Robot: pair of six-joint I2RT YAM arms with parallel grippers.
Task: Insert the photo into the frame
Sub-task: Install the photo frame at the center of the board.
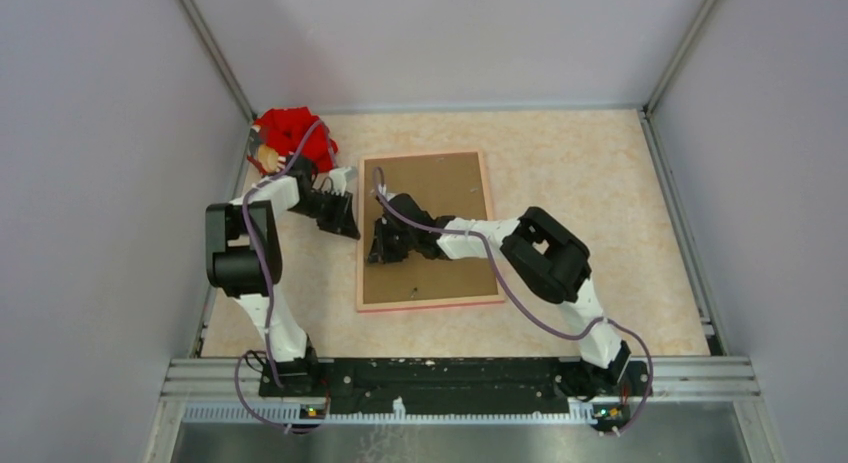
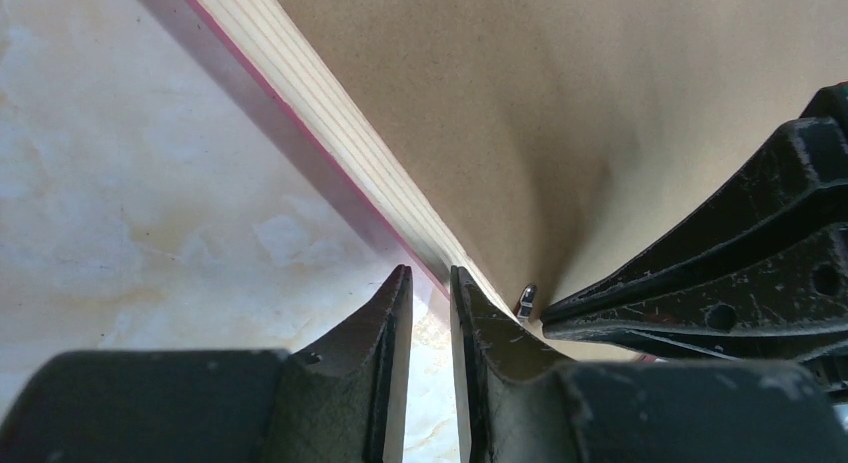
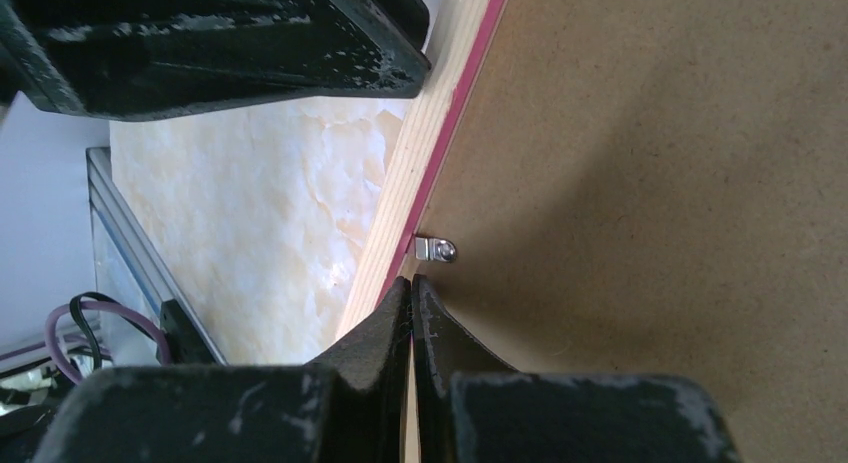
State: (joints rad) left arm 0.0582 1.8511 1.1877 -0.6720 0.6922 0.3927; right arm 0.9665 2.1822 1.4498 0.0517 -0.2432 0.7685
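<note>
Photo is hidden from you; frame (image 1: 430,303) lies face-down mid-picture, backing board (image 1: 440,183) seated. Right gripper (image 3: 411,283) clenched empty by a clip (image 3: 437,249), left gripper (image 2: 430,275) barely parted; clipping probably remains.

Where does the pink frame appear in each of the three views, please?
Top external: the frame lies back-up in the middle of the table.
Left wrist: its pale rail runs diagonally from the top left to the bottom centre.
Right wrist: its rail slants from the top centre down to the left.
Shared landmark: the brown backing board.
</note>
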